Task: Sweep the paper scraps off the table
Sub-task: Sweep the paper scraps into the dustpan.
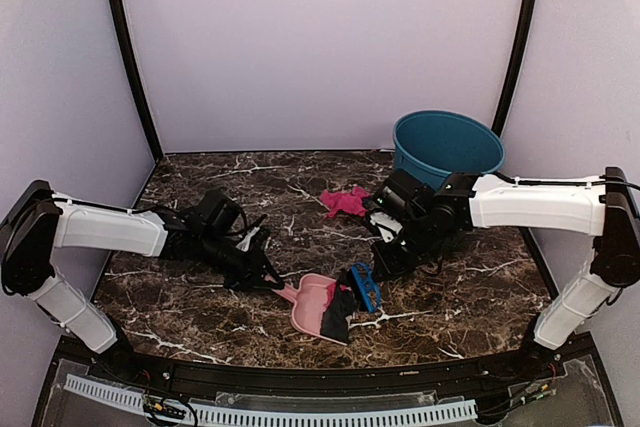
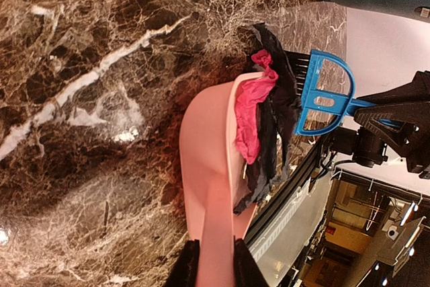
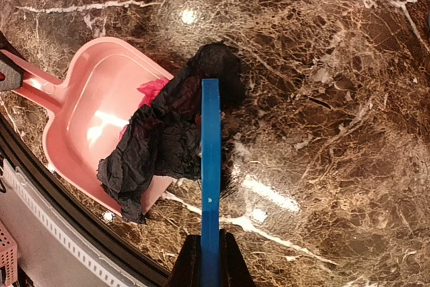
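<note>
On the brown marble table a pale-pink dustpan lies near the front edge. My left gripper is shut on its handle. Black paper scraps and a magenta scrap sit crumpled at the pan's mouth, partly spilling over its lip. My right gripper is shut on the blue hand brush, whose bristles press against the black scraps. Another magenta scrap lies alone farther back on the table.
A teal bucket stands at the back right, behind my right arm. The table's black front rim runs close beside the dustpan. Pale walls enclose the table on three sides.
</note>
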